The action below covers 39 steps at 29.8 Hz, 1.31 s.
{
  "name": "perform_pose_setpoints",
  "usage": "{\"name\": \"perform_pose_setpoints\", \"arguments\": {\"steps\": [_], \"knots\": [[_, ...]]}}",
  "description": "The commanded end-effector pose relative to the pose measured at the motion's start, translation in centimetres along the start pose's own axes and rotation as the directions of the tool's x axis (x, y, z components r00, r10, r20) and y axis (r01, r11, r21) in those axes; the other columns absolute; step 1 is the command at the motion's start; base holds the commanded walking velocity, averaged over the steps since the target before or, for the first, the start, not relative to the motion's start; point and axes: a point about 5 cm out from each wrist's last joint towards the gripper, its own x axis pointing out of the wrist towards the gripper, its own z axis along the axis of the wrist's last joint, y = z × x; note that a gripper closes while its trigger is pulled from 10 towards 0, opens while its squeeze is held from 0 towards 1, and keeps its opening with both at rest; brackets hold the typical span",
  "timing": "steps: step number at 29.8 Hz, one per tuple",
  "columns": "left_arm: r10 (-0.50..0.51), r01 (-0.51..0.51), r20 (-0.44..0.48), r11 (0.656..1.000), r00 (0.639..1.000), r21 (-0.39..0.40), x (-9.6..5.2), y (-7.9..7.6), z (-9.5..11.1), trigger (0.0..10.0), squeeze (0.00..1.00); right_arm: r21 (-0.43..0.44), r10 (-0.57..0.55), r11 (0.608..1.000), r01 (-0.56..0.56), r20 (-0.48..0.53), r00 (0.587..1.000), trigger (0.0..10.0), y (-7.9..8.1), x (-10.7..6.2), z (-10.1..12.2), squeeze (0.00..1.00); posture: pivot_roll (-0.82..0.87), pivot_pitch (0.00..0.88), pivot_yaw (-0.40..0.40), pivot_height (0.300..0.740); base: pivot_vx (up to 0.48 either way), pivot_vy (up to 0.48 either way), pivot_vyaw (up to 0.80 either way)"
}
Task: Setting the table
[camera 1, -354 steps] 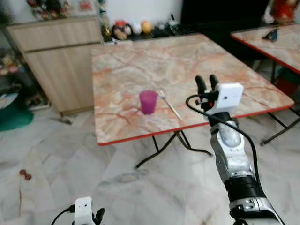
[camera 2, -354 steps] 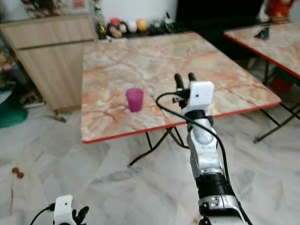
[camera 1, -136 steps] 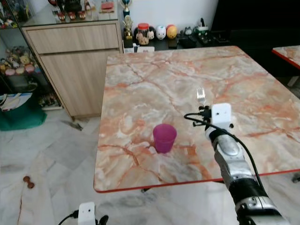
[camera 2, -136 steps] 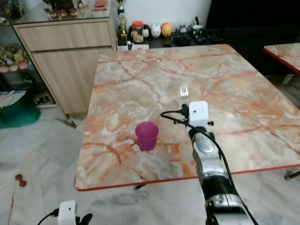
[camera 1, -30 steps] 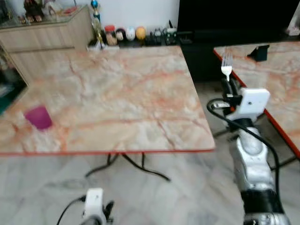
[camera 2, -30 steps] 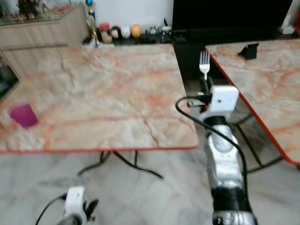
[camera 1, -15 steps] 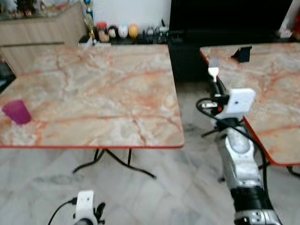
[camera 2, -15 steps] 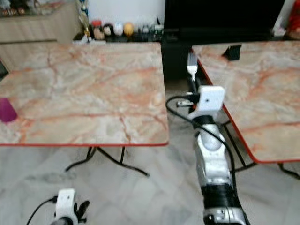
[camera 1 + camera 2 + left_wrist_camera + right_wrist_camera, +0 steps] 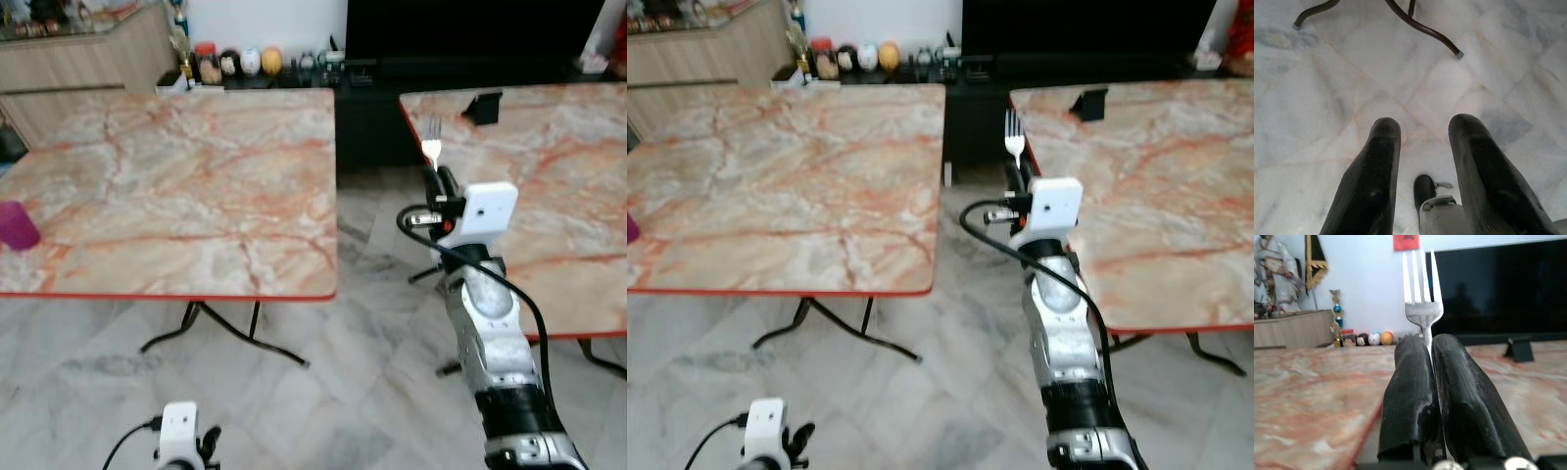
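My right gripper is raised in the gap between two marble-topped tables and is shut on a silver fork, which stands upright with its tines up. In the right wrist view the fork rises from between the two closed black fingers. A purple cup stands on the left table near its left edge. The right table lies just beside the gripper. My left gripper hangs low over the floor, its fingers apart and holding nothing.
A small dark stand sits on the right table's far corner. A large black screen and a low shelf with small ornaments line the back wall. A wooden cabinet is at the far left. Table legs cross the marble floor.
The view has swung further right: the left table and cup slid left, and the right table now fills more of the picture. The fork stays held upright in my right gripper.
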Motion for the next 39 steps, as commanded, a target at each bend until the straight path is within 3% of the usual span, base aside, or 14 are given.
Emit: {"name": "perform_pose_setpoints", "arguments": {"steps": [1, 39], "knots": [[-0.010, 0.010, -0.031, 1.000, 0.999, -0.004, -0.2, -0.4, -0.8, 10.0, 0.00, -0.007, -0.014, 1.000, 0.014, 0.017, 1.000, 10.0, -0.5, 0.1, 0.5, 0.00, -0.10, 0.000, 0.060, 0.740, 0.000, -0.304, 0.00], [-0.005, 0.005, -0.112, 1.000, 0.994, -0.003, -0.9, 0.1, -2.8, 10.0, 0.00, 0.005, -0.007, 1.000, 0.007, 0.014, 1.000, 10.0, -0.2, 0.3, 0.6, 0.00, -0.11, 0.000, 0.056, 0.740, 0.000, -0.355, 0.03]]}}
